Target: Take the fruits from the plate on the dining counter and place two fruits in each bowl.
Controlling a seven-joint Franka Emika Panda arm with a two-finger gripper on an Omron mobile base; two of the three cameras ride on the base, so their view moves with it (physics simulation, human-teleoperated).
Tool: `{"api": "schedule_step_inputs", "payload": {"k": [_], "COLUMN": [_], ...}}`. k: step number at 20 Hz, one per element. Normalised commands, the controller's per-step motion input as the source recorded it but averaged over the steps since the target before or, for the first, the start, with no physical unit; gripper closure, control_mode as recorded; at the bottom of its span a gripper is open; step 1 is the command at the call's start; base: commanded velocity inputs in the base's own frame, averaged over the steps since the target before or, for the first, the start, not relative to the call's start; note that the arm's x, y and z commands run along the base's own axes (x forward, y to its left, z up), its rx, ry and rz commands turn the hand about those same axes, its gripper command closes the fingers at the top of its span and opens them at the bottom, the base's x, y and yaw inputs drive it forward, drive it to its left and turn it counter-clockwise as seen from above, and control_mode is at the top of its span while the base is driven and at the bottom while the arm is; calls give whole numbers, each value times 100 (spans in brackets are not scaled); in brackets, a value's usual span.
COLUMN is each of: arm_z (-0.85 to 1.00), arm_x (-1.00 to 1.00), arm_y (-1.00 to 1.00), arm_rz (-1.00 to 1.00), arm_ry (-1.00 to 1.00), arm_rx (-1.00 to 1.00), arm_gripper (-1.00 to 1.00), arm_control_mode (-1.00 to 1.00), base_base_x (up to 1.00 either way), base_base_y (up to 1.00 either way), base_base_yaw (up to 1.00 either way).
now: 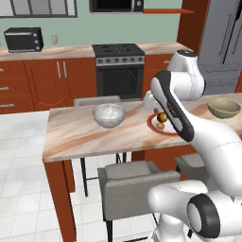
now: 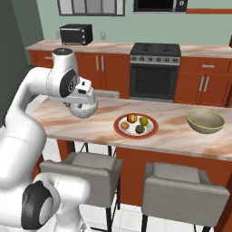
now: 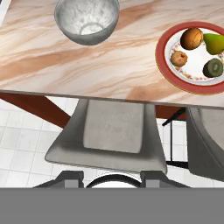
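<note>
Red-brown-rimmed plate [image 3: 165, 61] with four fruits [image 3: 191, 38] lies on the dining counter [image 3: 87, 65], well apart from the empty, wide-open gripper [image 3: 113, 175] hovering above a grey chair [image 3: 111, 131], near the speckled bowl [image 3: 86, 19].

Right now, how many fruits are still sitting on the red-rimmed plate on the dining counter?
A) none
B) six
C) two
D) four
D: the hand view shows four fruits on the plate: an orange-brown round fruit, a smaller orange one, a yellow-green one and a dark green-brown one; the speckled whitish-grey bowl holds none.
</note>
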Motion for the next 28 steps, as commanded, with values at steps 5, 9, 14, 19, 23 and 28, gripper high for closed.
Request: {"api": "schedule_step_inputs", "payload": {"k": [5,9,14,19,23,28], "arm_z": [-3,-21,-13,-41,-59,-64], "arm_x": [4,5,28,39,71,78], "arm_y": [-26,-97,-100,-95,-40,-16], "arm_rz": [0,1,0,0,-1,0], "arm_ry": [-2,0,4,5,0,2], "arm_rx": [0,0,0,0,0,0], "arm_gripper": [-100,-100,-100,-100,-100,-100], "arm_control_mode": [-100,-100,-100,-100,-100,-100], "base_base_x": [0,0,0,0,0,0], "base_base_y": [0,0,0,0,0,0], "base_base_yaw": [0,0,0,0,0,0]}}
